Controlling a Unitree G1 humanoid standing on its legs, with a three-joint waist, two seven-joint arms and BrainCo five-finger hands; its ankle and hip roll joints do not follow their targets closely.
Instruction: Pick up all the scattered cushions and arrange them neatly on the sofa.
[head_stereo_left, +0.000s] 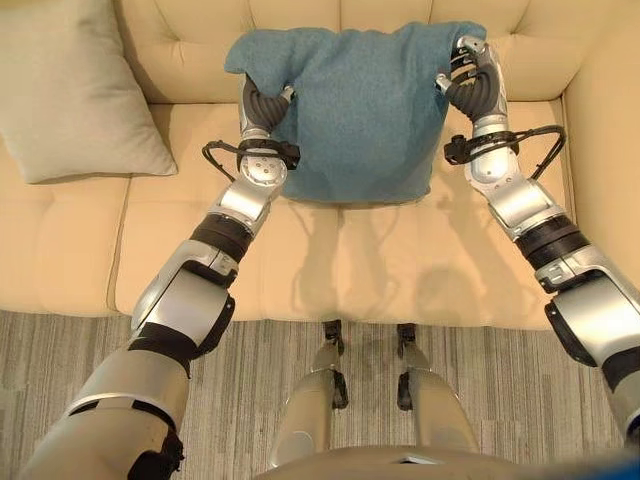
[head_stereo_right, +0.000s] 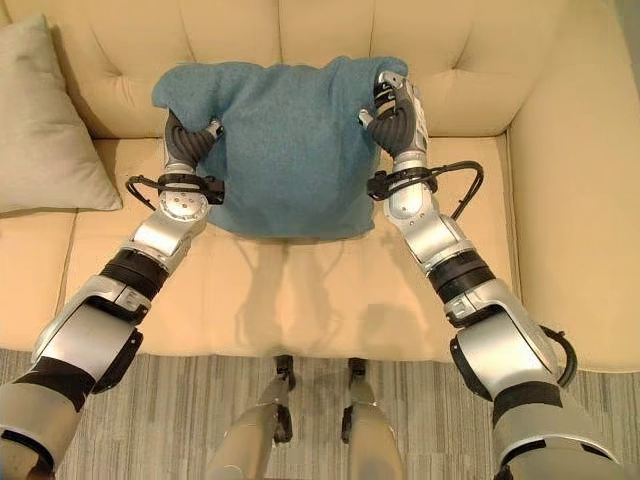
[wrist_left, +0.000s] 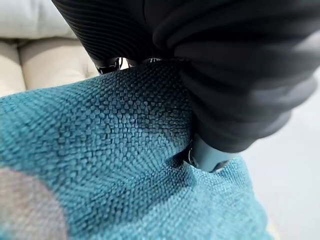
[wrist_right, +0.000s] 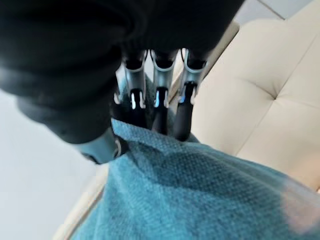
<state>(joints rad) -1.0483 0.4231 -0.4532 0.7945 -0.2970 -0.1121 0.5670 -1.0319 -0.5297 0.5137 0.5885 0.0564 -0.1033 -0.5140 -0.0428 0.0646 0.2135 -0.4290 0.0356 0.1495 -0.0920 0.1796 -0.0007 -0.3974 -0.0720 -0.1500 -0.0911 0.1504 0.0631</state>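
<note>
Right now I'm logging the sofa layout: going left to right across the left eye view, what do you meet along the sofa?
Beige cushion → left hand → teal cushion → right hand → sofa armrest.

Both arms are silver-grey shells, rounded and glossy. The left arm (head_stereo_left: 190, 300) and the right arm (head_stereo_left: 590, 310) are each broken by black bands at the joints, with a round silver cap near the wrist. The left hand (head_stereo_left: 262, 105) and the right hand (head_stereo_left: 475, 80) wear dark ribbed covers over palm and thumb base. The right hand's silver fingers (wrist_right: 161, 85) run side by side, ending in dark tips, each with a small pale slot.
</note>
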